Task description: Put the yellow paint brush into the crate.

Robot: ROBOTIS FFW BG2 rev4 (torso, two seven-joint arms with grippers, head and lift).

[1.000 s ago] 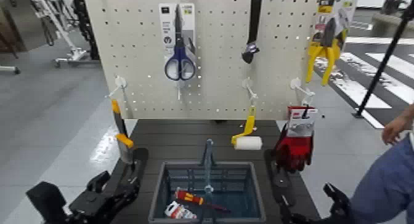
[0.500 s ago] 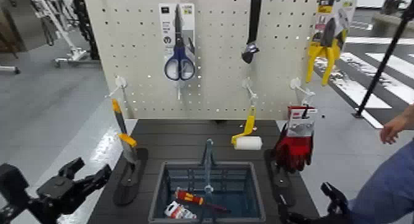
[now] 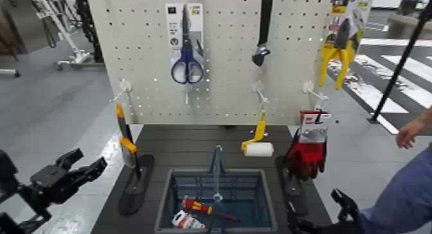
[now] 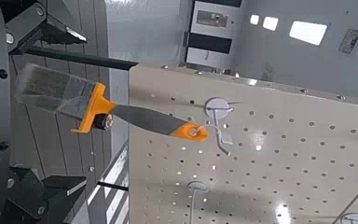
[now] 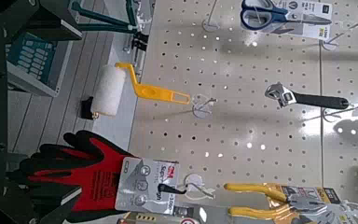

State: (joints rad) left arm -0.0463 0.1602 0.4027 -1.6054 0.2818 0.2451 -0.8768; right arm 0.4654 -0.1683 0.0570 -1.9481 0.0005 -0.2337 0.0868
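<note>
The yellow paint brush [image 3: 127, 149] hangs upright against the pegboard [image 3: 218, 56], handle up, grey bristles down. The grey-blue crate [image 3: 164, 204], slotted, with central handle, sits below the pegboard.

Lots hanging on the white pegboard [image 3: 225, 63]: blue-handled scissors [image 3: 187, 53] in their card pack, a black wrench [image 3: 263, 27], yellow pliers [image 3: 341, 47] at the top right. Lower down there's a yellow-handled roller [image 3: 257, 141] and red gloves [image 3: 307, 150]. A red screwdriver [image 3: 202, 209] lies flat. Someone's arm [image 3: 411, 130] shows at the right edge.
</note>
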